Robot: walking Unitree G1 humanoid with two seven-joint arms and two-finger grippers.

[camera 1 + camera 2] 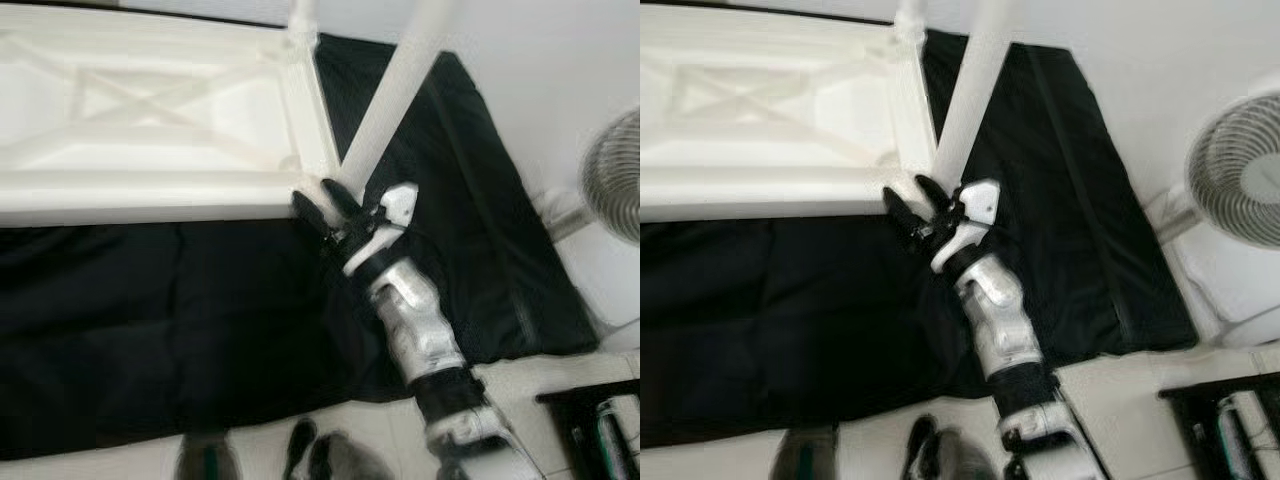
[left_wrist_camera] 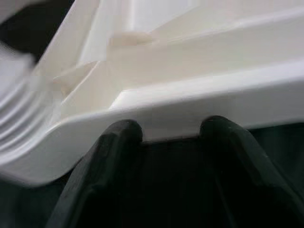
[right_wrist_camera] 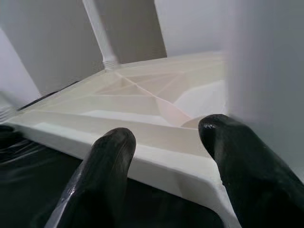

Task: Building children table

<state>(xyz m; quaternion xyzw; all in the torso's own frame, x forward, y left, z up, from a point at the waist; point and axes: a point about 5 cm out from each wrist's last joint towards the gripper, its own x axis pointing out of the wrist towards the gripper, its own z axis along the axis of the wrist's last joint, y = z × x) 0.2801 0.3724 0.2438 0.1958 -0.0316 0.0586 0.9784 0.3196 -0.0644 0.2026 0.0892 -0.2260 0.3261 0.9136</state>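
Right claw (image 1: 322, 205), parted, meets ribbed white plastic tabletop (image 1: 150, 110) beside smooth round leg (image 1: 395, 95).

Head stereo pair looking steeply down, wrist cameras close against the tabletop (image 2: 199, 95), perhaps its shared corner

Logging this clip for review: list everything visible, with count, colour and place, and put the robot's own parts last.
Tabletop: one, white, upside down on the black sheet, ribbed underside up.
Table leg: one, white, tilted, its lower end at the tabletop's near right corner.
Second leg: one, white, upright at a far corner of the tabletop.
Sheet: one, black, spread over a table under the tabletop.
Fan: one, white, on the floor at far right.
Dark frame: one, black, bottom right, too cropped to identify.
Floor: white.
Right gripper: one, black fingers apart, at the tabletop corner beside the tilted leg.
Left gripper: one, black fingers apart, against the tabletop's edge.
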